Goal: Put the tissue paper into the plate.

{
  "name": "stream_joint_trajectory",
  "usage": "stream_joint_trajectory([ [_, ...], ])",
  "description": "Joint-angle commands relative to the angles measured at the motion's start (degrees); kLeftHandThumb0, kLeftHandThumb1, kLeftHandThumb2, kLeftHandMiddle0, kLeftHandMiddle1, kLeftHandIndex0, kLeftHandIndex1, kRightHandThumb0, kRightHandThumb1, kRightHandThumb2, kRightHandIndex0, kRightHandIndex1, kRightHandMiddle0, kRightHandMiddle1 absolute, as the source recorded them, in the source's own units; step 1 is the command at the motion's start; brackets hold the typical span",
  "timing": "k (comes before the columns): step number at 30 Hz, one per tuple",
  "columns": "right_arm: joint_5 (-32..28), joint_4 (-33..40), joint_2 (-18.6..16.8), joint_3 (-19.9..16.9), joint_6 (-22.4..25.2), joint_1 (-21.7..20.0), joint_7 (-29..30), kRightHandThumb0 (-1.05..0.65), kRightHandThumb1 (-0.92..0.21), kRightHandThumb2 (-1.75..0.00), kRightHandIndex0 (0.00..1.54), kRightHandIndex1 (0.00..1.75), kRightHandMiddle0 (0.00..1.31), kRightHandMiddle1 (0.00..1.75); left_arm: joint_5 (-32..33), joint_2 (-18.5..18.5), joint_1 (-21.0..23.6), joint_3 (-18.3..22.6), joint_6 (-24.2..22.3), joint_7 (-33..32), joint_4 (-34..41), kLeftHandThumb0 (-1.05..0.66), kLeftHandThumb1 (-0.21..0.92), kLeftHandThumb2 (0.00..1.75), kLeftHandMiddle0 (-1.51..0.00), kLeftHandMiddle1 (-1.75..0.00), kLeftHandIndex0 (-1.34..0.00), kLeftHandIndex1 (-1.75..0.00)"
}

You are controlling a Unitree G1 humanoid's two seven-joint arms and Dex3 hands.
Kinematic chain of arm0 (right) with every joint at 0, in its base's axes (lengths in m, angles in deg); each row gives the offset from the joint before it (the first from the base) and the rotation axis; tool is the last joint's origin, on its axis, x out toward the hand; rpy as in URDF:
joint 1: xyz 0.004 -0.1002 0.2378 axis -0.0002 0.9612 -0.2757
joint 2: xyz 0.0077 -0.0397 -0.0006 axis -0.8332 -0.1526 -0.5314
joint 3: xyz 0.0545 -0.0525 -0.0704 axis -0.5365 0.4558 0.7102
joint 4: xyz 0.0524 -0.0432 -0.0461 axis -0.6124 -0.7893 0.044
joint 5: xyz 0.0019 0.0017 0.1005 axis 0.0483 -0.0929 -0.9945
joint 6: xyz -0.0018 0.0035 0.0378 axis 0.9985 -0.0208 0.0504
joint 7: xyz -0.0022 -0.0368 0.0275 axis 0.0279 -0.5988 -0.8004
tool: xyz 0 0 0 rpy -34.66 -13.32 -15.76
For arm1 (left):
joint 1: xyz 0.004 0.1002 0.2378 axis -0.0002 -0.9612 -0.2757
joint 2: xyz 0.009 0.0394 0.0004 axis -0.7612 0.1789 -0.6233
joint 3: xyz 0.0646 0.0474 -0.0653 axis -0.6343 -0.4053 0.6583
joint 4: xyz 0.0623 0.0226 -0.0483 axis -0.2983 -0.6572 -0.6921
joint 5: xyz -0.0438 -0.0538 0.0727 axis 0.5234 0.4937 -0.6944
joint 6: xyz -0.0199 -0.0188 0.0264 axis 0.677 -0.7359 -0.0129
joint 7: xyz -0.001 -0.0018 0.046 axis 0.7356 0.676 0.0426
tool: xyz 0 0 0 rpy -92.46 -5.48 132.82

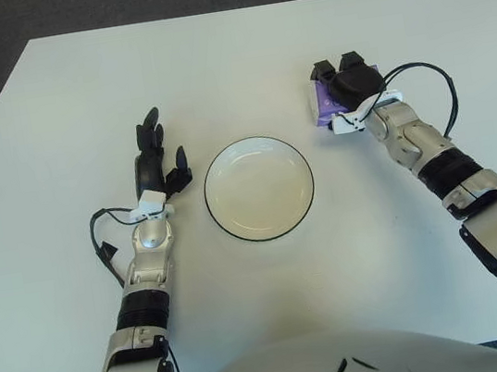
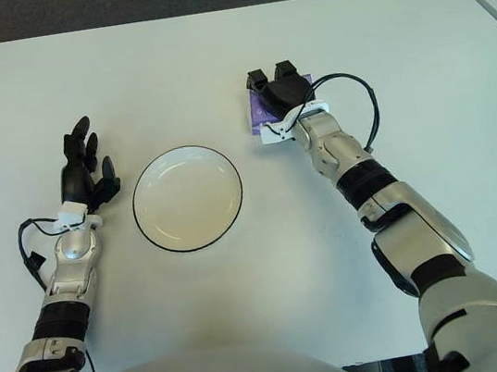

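the tissue pack point(image 1: 319, 100) is a small purple packet lying flat on the white table point(image 1: 228, 49), to the right of the plate point(image 1: 223, 218) and apart from its rim. most of the pack is covered by the hand above it; only its left edge and a strip at the far side show.

handling, as a judgement: the pack is likely light and soft, with a smooth plastic wrapper that may slip under a loose hold. it should give under pressure without damage, so a firm pinch is acceptable. the best hold is across the short width, fingers on one long edge and thumb on the opposite one, near the middle so it does not droop or swing. a hold on one corner alone may let it rotate or drop.

the right hand point(image 1: 350, 87) sits directly over the pack with its dark fingers point(image 2: 259, 80) curled down at the far edge. whether the fingers have closed on the pack or only lie against it cannot be told.

the plate is round, white, dark-rimmed and holds nothing; the pack is not yet in it.

the left hand point(image 1: 153, 158) shows just left of the plate, fingers extended, holding nothing.
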Motion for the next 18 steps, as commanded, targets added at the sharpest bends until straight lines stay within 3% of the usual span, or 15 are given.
stream_joint_trajectory([
  [1,-3.8,-6.4,-3.2,0.0,-7.9,7.6,5.0,0.0,-0.17,-1.48,0.74,1.69,0.49,1.75,-0.7,2.3,-9.6,-1.0,-0.2,-0.4,-9.4,-0.67,0.92,0.8,-0.32,-0.01,0.0,-0.59],
  [7,-3.5,-9.9,-3.8,-1.4,-15.2,6.7,15.8,0.0,-0.12,-1.54,0.76,1.72,0.53,1.75,-0.6,2.4,-9.5,-1.0,-0.3,-0.3,-9.4,-0.69,0.92,0.81,-0.31,0.0,0.0,-0.6],
  [12,-1.0,-6.5,-3.9,-1.8,-14.9,5.1,21.8,0.0,-0.08,-1.59,0.78,1.74,0.56,1.75,-0.2,2.5,-9.2,-0.9,-0.2,-0.1,-9.7,-0.69,0.92,0.8,-0.31,0.0,0.0,-0.61],
  [18,-0.3,-7.9,-4.4,-2.6,-16.6,2.7,28.8,0.0,-0.06,-1.62,0.79,1.74,0.58,1.75,-0.4,2.5,-9.1,-1.0,0.2,-0.4,-10.3,-0.68,0.92,0.8,-0.32,-0.01,0.0,-0.6],
])
